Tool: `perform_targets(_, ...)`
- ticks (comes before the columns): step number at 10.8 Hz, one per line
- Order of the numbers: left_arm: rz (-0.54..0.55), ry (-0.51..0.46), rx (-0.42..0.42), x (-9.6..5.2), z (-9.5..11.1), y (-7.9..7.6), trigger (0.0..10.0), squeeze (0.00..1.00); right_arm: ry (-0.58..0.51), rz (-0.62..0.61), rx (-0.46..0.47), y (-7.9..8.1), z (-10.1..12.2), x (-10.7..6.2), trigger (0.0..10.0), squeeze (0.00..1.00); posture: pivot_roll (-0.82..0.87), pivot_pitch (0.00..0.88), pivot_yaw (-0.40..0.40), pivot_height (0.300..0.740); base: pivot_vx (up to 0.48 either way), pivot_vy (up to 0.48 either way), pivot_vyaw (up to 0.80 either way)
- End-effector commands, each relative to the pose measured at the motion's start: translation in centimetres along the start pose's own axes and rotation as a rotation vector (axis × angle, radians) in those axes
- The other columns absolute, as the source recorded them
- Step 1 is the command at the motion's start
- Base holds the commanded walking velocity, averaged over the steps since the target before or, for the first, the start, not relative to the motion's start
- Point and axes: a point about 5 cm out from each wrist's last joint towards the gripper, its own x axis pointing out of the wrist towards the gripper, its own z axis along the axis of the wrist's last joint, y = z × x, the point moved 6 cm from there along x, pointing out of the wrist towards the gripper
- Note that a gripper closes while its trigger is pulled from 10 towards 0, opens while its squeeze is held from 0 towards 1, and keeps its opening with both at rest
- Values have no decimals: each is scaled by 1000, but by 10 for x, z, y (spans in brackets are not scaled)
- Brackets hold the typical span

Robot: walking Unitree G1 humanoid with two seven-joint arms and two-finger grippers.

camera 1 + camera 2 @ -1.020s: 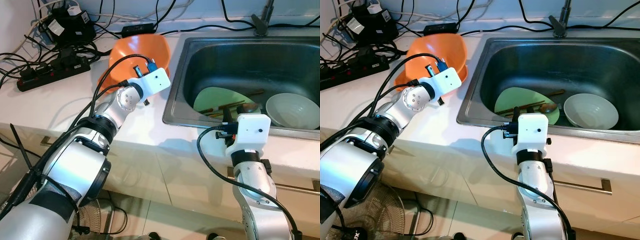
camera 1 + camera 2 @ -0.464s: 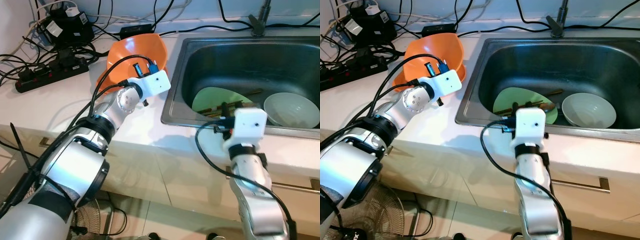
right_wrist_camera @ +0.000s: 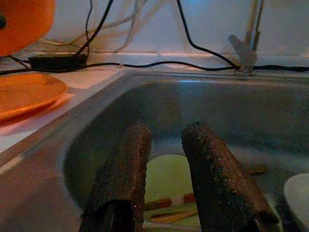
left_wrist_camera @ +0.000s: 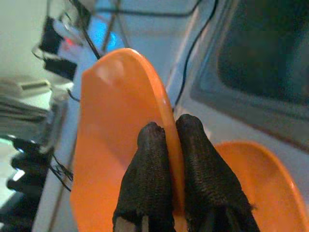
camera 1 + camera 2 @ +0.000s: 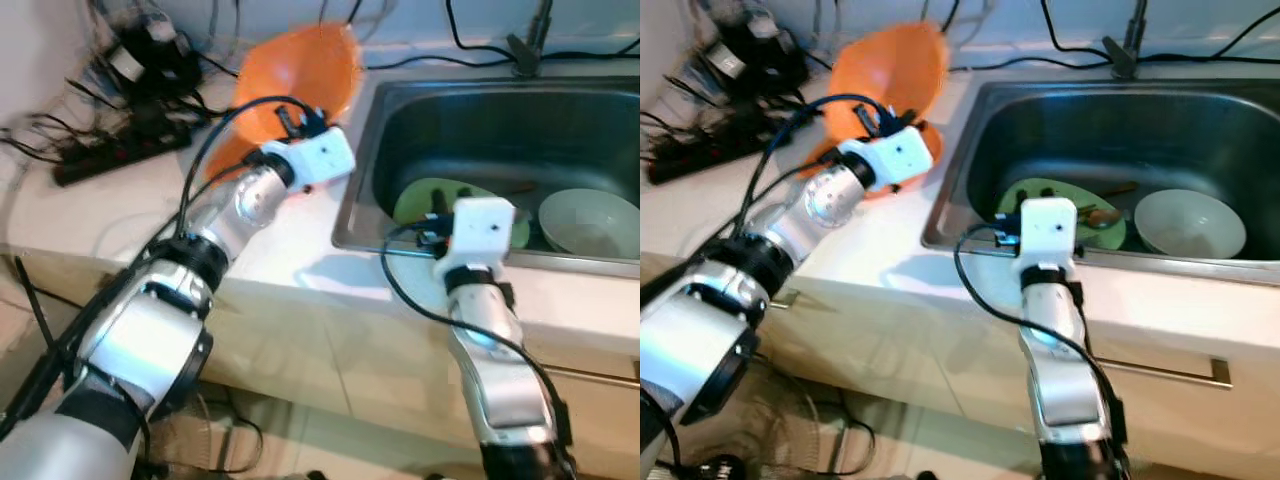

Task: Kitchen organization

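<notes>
Two orange dishes: one orange bowl (image 4: 120,125) raised off the counter (image 5: 120,215), one orange plate (image 3: 26,92) flat beneath it. Sink (image 5: 1060,120) contents: one green plate (image 5: 1025,195), one white bowl (image 5: 1190,222). Left gripper (image 4: 169,145), arm extended, pinches the bowl's rim. Right gripper (image 3: 166,169), fingers slightly parted and empty, hangs over the sink edge.

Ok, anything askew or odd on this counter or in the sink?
Yes: the left gripper pinches the rim of an orange bowl, tipping it on edge above an orange plate. Cables tangle beside it, on the side away from the sink.
</notes>
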Motion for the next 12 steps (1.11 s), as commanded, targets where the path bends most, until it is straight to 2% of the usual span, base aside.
perform_targets(1,23,-25,-24,-5,1,-1,10000,0,-18,15,28,5,4,1,10000,1000,-73,3,201,740,0,0,0)
perform_targets(2,-12,-32,-36,-10,-1,-16,10000,0,-37,16,29,4,8,4,10000,1000,-64,0,198,740,0,0,0)
perform_targets(3,-31,-16,-22,-14,-7,-24,10000,0,-51,-1,41,-5,11,11,10000,1000,-58,4,198,740,0,0,0)
perform_targets(4,-40,-18,-13,-19,-9,-26,10000,0,-60,-41,108,-24,18,21,10000,1000,-46,9,196,740,0,0,0)
perform_targets(6,-63,-49,-2,-21,-3,-34,10000,0,-58,-52,232,-37,28,31,10000,1000,-44,13,193,740,0,0,0)
perform_targets(7,-70,-62,-3,-21,0,-37,10000,0,-50,-44,281,-38,30,33,10000,1000,-43,17,192,740,0,0,0)
perform_targets(8,-119,-115,11,-22,13,-52,10000,0,-36,-30,368,-37,34,40,10000,1000,-44,28,190,740,0,0,0)
perform_targets(10,-173,-185,27,-27,30,-69,10000,0,-5,5,481,-28,35,47,10000,1000,-42,40,184,740,0,0,0)
perform_targets(12,-194,-206,48,-29,34,-74,10000,0,-4,24,514,-25,41,53,10000,1000,-37,44,175,740,0,0,0)
